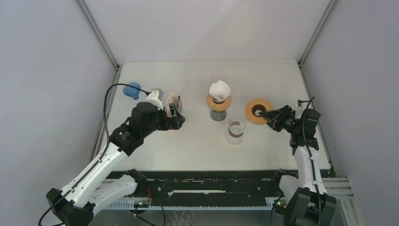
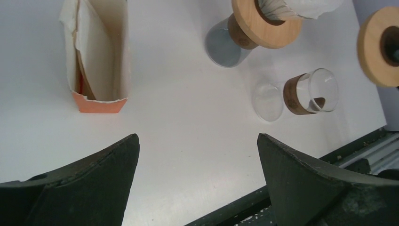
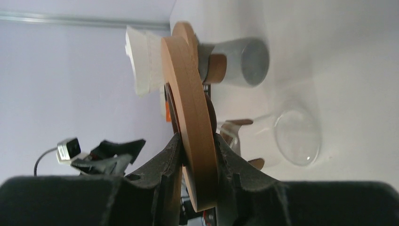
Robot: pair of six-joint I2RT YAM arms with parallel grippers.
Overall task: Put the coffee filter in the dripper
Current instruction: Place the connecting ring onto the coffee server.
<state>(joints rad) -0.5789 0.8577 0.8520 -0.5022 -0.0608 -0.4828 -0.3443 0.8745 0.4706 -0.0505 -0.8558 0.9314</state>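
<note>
A white paper filter [image 1: 219,88] sits in the dripper [image 1: 218,104], a wooden collar on a grey cone, at the table's middle. The filter also shows in the left wrist view [image 2: 301,6], on the wooden collar [image 2: 263,26]. A cream and orange filter box [image 1: 171,100] stands open to the left, with papers inside [image 2: 96,56]. My left gripper [image 1: 177,117] is open and empty just in front of the box; the left wrist view shows it [image 2: 197,137] above bare table. My right gripper [image 1: 270,114] is shut on a wooden ring [image 1: 258,111], held roughly flat [image 3: 190,117].
A glass carafe [image 1: 235,131] with a wooden band stands in front of the dripper, between the two grippers; it lies across the left wrist view [image 2: 301,94]. A blue object [image 1: 133,89] sits at the far left by the wall. The black front rail [image 1: 211,186] runs along the near edge.
</note>
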